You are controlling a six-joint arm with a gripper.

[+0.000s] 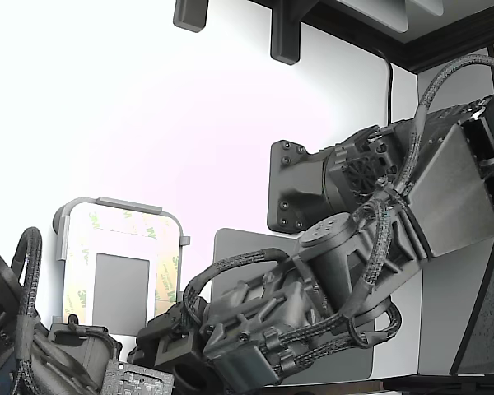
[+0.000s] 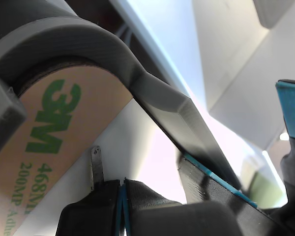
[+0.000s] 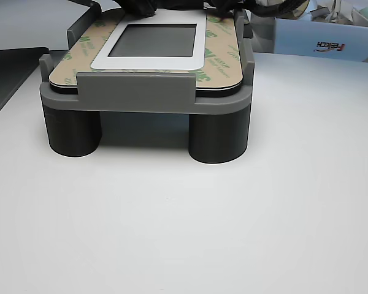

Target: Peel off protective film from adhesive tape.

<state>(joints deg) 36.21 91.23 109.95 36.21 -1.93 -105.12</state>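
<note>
The protective film (image 1: pixel 160 271) is a tan frame with green 3M logos around a small grey rectangle (image 1: pixel 121 292). It lies flat in the light grey rounded tray (image 1: pixel 115 203). The adhesive tape is hidden beneath the film, and no bare tape shows. My gripper (image 1: pixel 166 331) sits at the tray's near right corner in the exterior view. In the wrist view the film (image 2: pixel 54 137) fills the left of the picture close up under the tray rim (image 2: pixel 88 39). My gripper (image 2: pixel 122 204) is shut there, its blue pads pressed together just off the film's edge. Nothing shows between the pads.
A dark grey rounded mat (image 1: pixel 239 243) lies under my arm, right of the tray in the exterior view. A second arm (image 1: pixel 33 346) sits at the lower left. In the other view the tray (image 3: pixel 135 92) stands on round legs on a white table, with a light box (image 3: pixel 322 43) behind it.
</note>
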